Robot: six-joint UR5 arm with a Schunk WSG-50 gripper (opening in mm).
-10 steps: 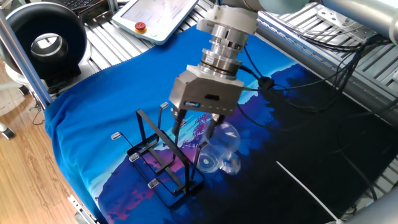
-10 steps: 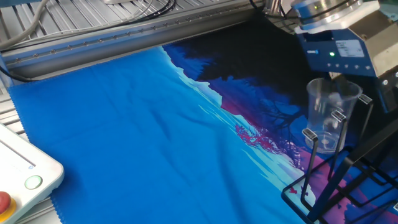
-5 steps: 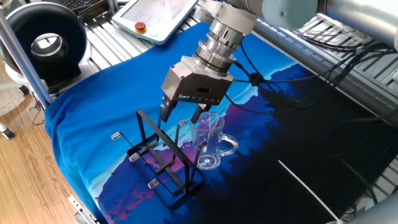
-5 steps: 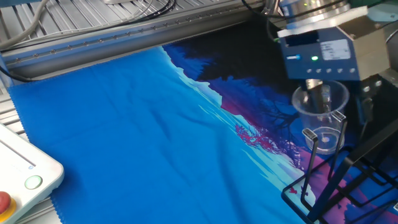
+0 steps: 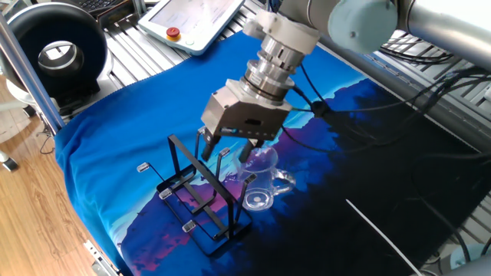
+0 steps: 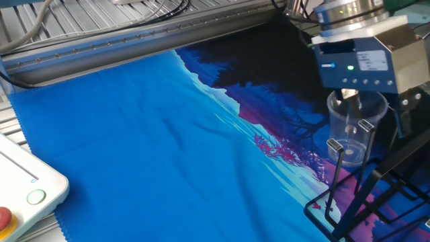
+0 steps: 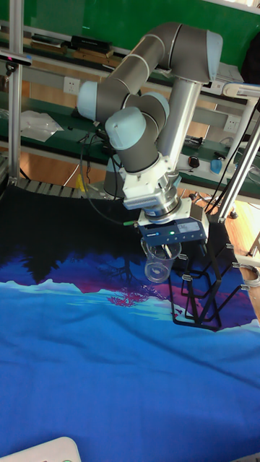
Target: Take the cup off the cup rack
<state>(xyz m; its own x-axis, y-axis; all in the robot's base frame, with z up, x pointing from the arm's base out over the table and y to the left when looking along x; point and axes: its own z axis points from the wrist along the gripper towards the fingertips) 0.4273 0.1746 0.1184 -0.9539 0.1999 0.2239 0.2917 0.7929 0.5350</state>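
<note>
Clear glass made up the see-through cup (image 5: pixel 261 178) with its side handle, and your grey two-finger gripper (image 5: pixel 228 148) had its fingers spread apart at the rim. The cup stood upright, just beside the small black wire cup rack (image 5: pixel 201 195), on the blue picture cloth (image 6: pixel 134 134).

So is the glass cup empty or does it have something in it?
Empty. The cup is clear, and the blue cloth and the cup rack peg show through it with no liquid line. It stands upright under the gripper.
</note>
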